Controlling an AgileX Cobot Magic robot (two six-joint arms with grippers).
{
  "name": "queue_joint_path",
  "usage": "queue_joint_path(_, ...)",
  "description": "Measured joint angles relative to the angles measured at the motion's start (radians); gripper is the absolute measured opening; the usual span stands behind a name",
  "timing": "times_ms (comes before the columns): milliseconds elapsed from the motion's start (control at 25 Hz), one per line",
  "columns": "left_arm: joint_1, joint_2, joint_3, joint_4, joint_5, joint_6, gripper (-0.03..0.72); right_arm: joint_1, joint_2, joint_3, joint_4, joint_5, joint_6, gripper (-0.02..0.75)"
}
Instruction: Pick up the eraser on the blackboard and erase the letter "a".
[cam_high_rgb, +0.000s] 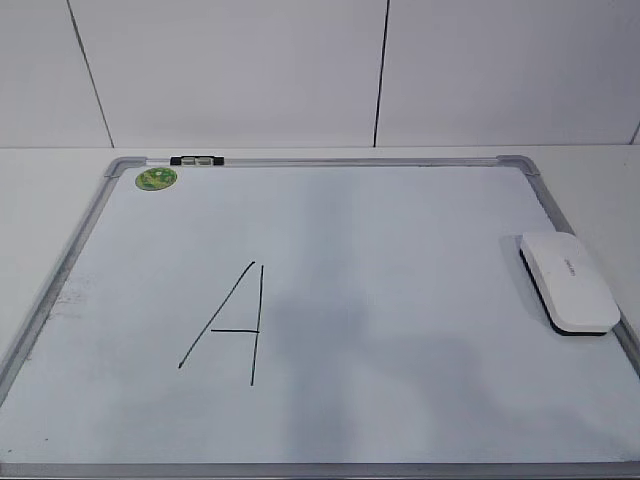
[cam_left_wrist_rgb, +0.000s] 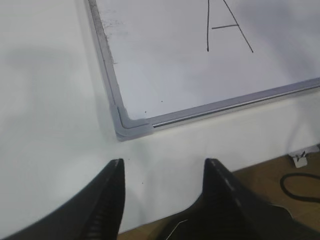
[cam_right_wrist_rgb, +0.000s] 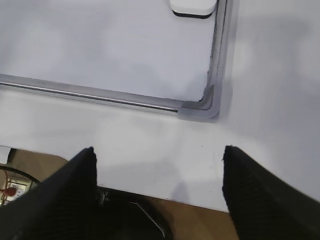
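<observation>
Right wrist view: eraser (cam_right_wrist_rgb: 193, 7) cut off at top; both grippers (cam_left_wrist_rgb: 162, 167) (cam_right_wrist_rgb: 159, 152) spread apart

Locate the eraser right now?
In the exterior view the eraser lies on the blackboard at its right edge, against the frame, well right of the letter.

Exterior view: the blackboard (cam_high_rgb: 330, 420) is cut off along the lower frame edge and at the lower right corner; the grey lettering on the eraser (cam_high_rgb: 568, 281) is too small to read. Right wrist view: only one end of the eraser (cam_right_wrist_rgb: 193, 7) shows at the top edge.
</observation>
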Motion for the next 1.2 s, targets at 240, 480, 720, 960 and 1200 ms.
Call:
queue_joint_path(240,-0.03,0.0,0.037,0.004,-0.052,0.084,0.382,0.0,-0.044,0.01,-0.019,-0.027,-0.05,0.594)
queue_joint_path(480,-0.03,0.0,0.04,0.023,-0.138,0.111,0.379,0.0,-0.047,0.043,-0.038,-0.102,-0.055,0.594)
queue_joint_path(720,-0.03,0.0,0.065,0.039,-0.176,0.114,0.377,0.0,-0.047,0.05,-0.042,-0.115,-0.057,0.594)
queue_joint_path(960,-0.03,0.0,0.065,0.032,-0.176,0.114,0.361,0.0,-0.047,0.05,-0.042,-0.117,-0.057,0.594)
queue_joint_path(1200,-0.03,0.0,0.065,0.03,-0.176,0.116,0.345,0.002,-0.047,0.05,-0.043,-0.119,-0.057,0.594)
